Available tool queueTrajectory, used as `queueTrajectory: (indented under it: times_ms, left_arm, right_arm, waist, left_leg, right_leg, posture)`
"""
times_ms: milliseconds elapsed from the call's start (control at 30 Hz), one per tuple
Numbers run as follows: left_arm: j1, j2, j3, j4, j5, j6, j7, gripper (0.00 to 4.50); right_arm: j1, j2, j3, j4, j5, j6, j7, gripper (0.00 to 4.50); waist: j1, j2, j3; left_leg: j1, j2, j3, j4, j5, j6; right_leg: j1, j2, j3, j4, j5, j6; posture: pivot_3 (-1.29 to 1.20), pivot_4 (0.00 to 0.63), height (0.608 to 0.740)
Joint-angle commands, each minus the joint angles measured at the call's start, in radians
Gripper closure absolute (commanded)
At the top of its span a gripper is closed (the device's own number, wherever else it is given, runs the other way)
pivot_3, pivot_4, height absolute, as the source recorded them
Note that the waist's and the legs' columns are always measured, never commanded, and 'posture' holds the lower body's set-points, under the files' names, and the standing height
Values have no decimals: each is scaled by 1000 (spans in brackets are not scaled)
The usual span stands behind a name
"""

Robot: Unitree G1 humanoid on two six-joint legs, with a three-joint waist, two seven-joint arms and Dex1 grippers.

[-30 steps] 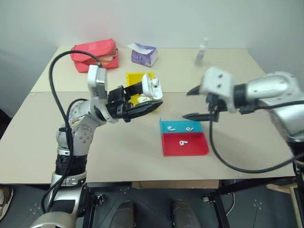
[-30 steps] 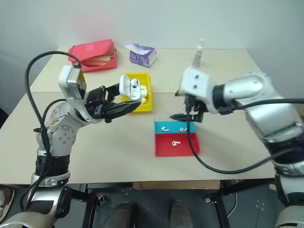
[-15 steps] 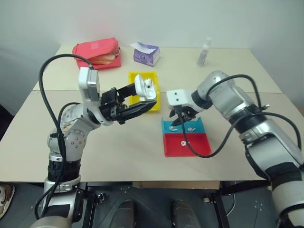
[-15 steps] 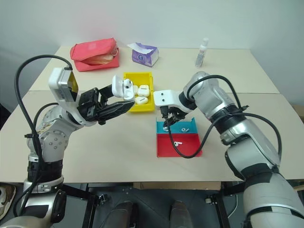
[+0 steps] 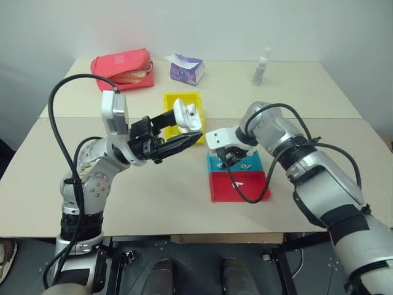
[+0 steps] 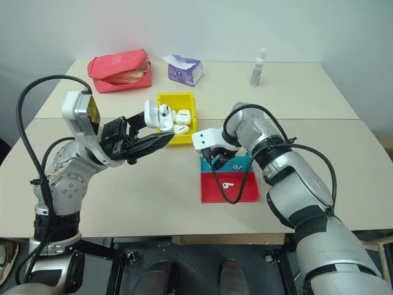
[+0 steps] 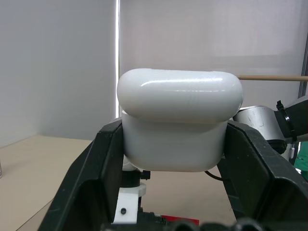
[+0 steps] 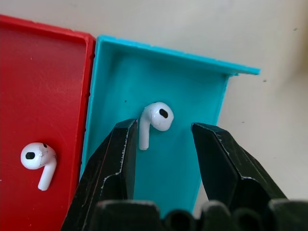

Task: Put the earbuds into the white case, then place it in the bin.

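Note:
My left gripper (image 5: pixel 183 128) is shut on a white case (image 5: pixel 186 115) and holds it in the air in front of the yellow bin (image 6: pixel 181 101), with the lid flipped up. In the left wrist view the case (image 7: pixel 179 127) sits squeezed between both black fingers. My right gripper (image 8: pixel 161 139) points down into the blue half of the tray (image 8: pixel 183 159), open. Its fingertips stand on either side of one earbud (image 8: pixel 155 118). A second earbud (image 8: pixel 38 161) lies in the red half. Another earbud (image 5: pixel 249 166) shows in the blue half beside the gripper.
The yellow bin holds two more white cases (image 6: pixel 183 115). At the back of the table are a red pouch (image 5: pixel 123 67), a purple tissue box (image 5: pixel 186 69) and a small clear bottle (image 5: pixel 261 58). The blue-and-red tray (image 5: pixel 255 195) lies near the table's front edge.
My right arm has swung down and left from above the table into the blue tray half, and its fingers have narrowed around an earbud. The left gripper has kept still with the case.

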Motion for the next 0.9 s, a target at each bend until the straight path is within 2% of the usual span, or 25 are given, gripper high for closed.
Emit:
queueTrajectory:
  times_ms: [33, 567, 667, 733, 800, 900]
  left_arm:
    - [-4, 9, 11, -36, -20, -8, 2, 1703]
    - [2, 8, 12, -44, -13, -18, 10, 1703]
    - [9, 8, 13, -49, -13, -20, 12, 1703]
    - [12, 10, 15, -53, -13, -20, 12, 1703]
    - [12, 11, 15, -53, -13, -20, 13, 1703]
    - [10, 12, 15, -53, -13, -20, 13, 1703]
  right_arm:
    - [-23, 12, -32, 13, -14, -18, -7, 2269]
    - [25, 33, -48, 12, -55, -49, -25, 2269]
    - [33, 37, -48, 15, -63, -54, -26, 2830]
    - [39, 37, -49, 13, -68, -57, -23, 3492]
    - [45, 38, -52, 11, -71, -57, -21, 3874]
    - [53, 37, -59, 2, -73, -50, -16, 3874]
  waist:
    - [-2, 0, 0]
    - [-13, 0, 0]
    - [-13, 0, 0]
    - [-14, 0, 0]
    - [-14, 0, 0]
    - [-14, 0, 0]
  left_leg:
    - [0, 0, 0, 0, 0, 0]
    - [0, 0, 0, 0, 0, 0]
    - [0, 0, 0, 0, 0, 0]
    - [1, 0, 0, 0, 0, 0]
    - [1, 0, 0, 0, 0, 0]
    - [2, 0, 0, 0, 0, 0]
  right_leg:
    - [0, 0, 0, 0, 0, 0]
    - [0, 0, 1, 1, 0, 0]
    - [0, 0, 0, 1, 0, 0]
    - [0, 0, 1, 1, 0, 0]
    - [0, 0, 1, 1, 0, 0]
    - [2, 0, 1, 1, 0, 0]
  posture:
    - [0, 150, 740]
    - [0, 150, 740]
    - [0, 150, 740]
    - [0, 150, 740]
    - [0, 150, 740]
    - [0, 150, 740]
